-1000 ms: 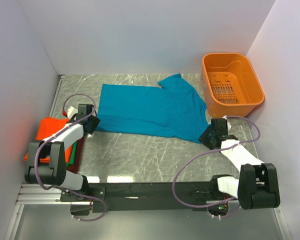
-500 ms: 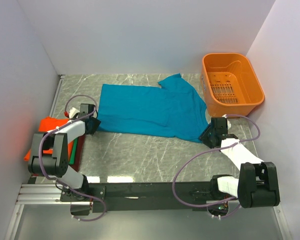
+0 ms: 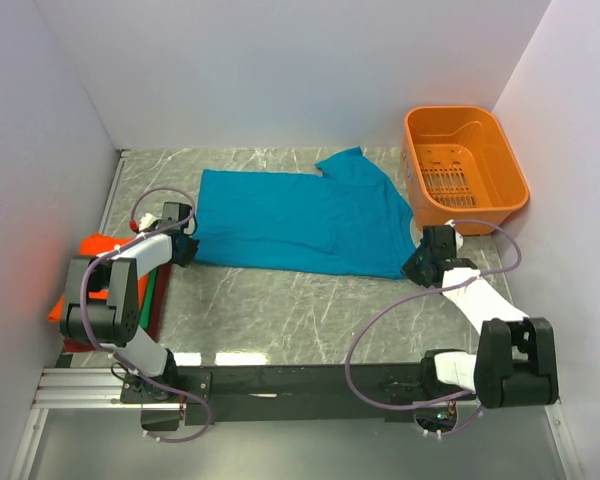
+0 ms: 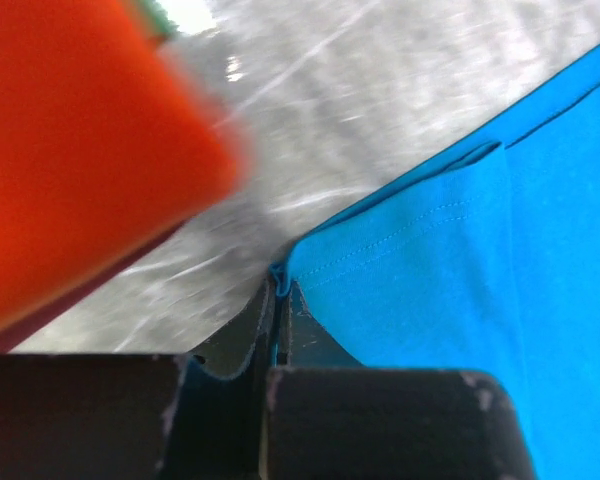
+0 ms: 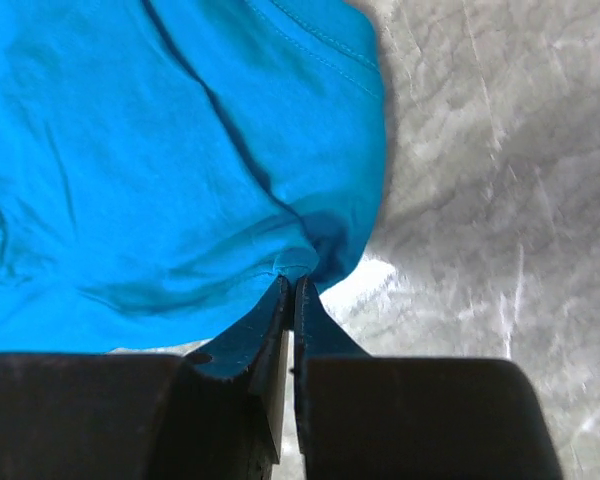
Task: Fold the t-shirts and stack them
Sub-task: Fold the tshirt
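Nearest the arms, part of the work looks finished: a stack [image 3: 100, 250] of folded rectangles sits at the table's [image 3: 280, 300] near-left edge. The orange shirt [image 4: 80, 150] is on top, with thin edges of a green shirt [image 3: 150, 293] and a dark red shirt [image 3: 157, 318] showing beneath it. Just beyond, the left gripper [image 4: 278, 290] has its jaws pressed together on the near-left corner of the teal shirt [image 3: 300, 215], pinching the stitched hem right at its tip. Across the table, the right gripper [image 5: 292, 285] is clamped the same way on the near-right corner, where the cloth bunches into a small dark pucker between the fingers. The teal shirt lies mid-table, flat and mostly spread, long from left to right, with one sleeve poking out toward the far right. By my reading its fold is only starting, and it has yet to be brought to the stack's size and laid on top. The cloth is thin, matte knit with double-stitched hems and soft creases, so it should drape limply from two pinched corners. The table is hard grey stone-patterned sheet with pale veins and some glare. Farthest off, at the far right, stands the basket [image 3: 480, 213], glossy orange plastic, rounded and slotted at the bottom, with no cloth visible inside.
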